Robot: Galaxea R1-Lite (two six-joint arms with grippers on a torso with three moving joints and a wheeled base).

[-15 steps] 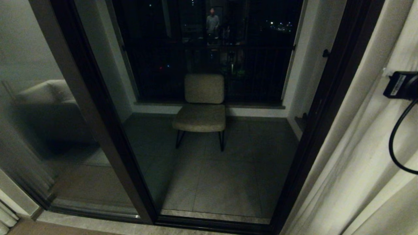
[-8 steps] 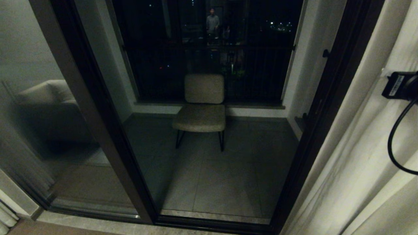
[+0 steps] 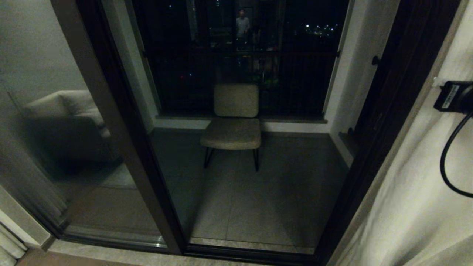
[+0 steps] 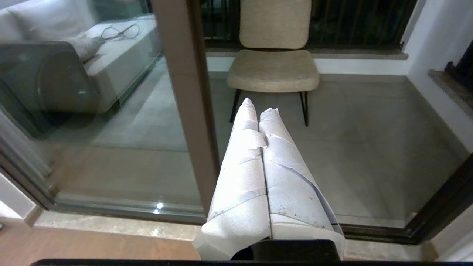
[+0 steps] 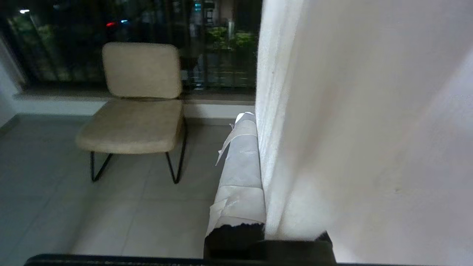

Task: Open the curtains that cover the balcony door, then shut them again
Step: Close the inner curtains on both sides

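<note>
Your right hand (image 5: 258, 125) is closed on the leading edge of the right curtain panel (image 3: 417, 192). In the right wrist view only one tape-wrapped finger (image 5: 240, 173) shows; the cream fabric fills the right half of that frame and hides the other finger, so the cloth appears to be pinched between them. That grip makes sense: holding the free vertical edge lets you drag the whole panel along its rail instead of just bunching the pleats.

In the head view this panel sits in the lower right of the frame, drawn clear of the balcony door (image 3: 122, 122), whose dark frame runs diagonally across the left and right of the picture. Through the glass you see the balcony floor and a beige cushioned chair (image 3: 232, 122) at centre (a person's reflection shows faintly in the dark pane at the top). The black block of the right wrist, with its looping cable (image 3: 449, 155), pokes in at the right edge.

Your left hand (image 4: 260, 111) is closed and holds nothing: its two wrapped fingers lie pressed together, pointing toward the door post and the chair, away from any cloth. A second strip of curtain (image 3: 7, 247) sits in the lower-left corner of the head view.

With the glass uncovered, you look to be at the open stage; closing is not yet done.
</note>
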